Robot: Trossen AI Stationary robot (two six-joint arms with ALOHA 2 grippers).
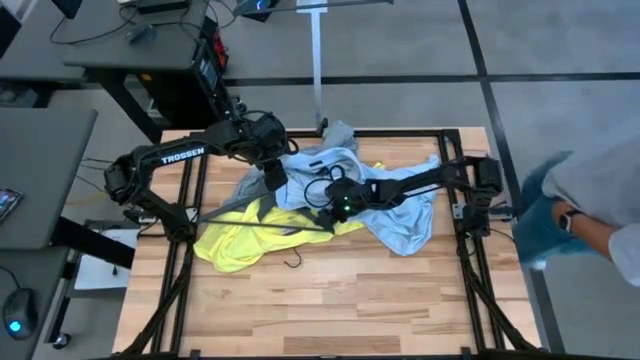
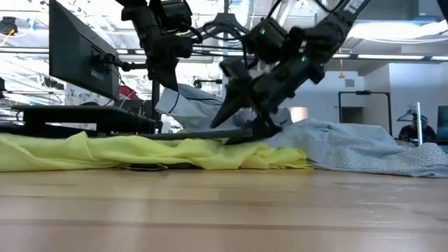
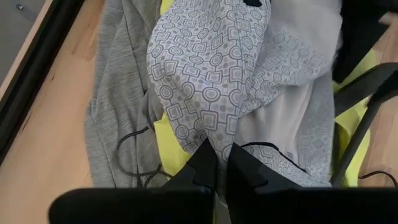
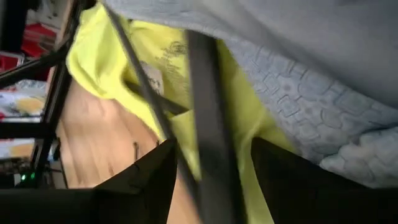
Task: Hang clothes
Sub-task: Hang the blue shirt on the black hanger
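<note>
Left gripper, raised at 11 o'clock, pinches the blue shirt; right gripper angles down, jaws apart astride a hanger.

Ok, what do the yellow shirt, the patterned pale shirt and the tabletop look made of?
Yellow shirt: soft matte knit, probably jersey; it drapes in limp folds. Patterned pale shirt: thin woven-looking cloth printed with small geometric shapes. Tabletop: light wood planks, visible grain, smooth finish.
</note>
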